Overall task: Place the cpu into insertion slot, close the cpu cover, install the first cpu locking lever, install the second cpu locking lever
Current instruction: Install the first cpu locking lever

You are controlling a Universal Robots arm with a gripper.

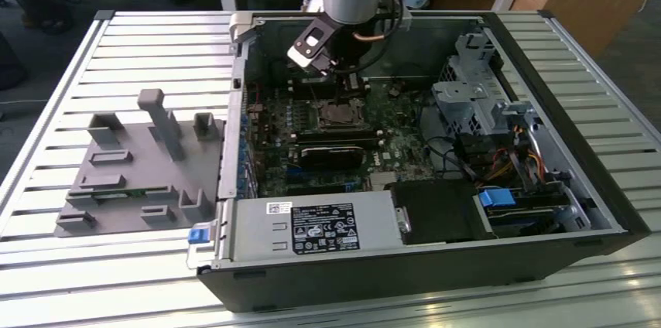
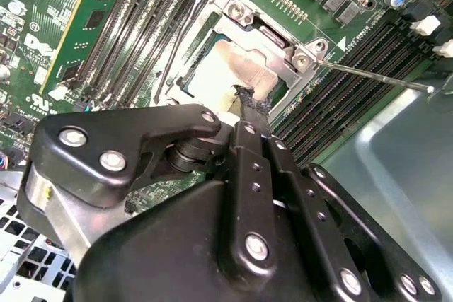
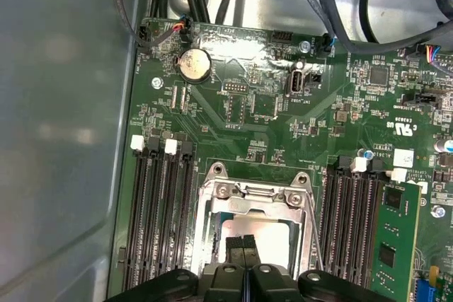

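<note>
cpu (image 3: 276, 231) w/in cpu cover (image 3: 258, 192) window, betw. memory slots (image 3: 159, 217).

Half of the cpu (image 2: 212, 68) is hidden behind the gripper (image 2: 248, 98), and the cpu cover (image 3: 249, 193) is cut off at the edge nearest the gripper, tbh.

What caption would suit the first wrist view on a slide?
Gripper, fingers shut, at the chip lying under its metal cover on the motherboard.
</note>
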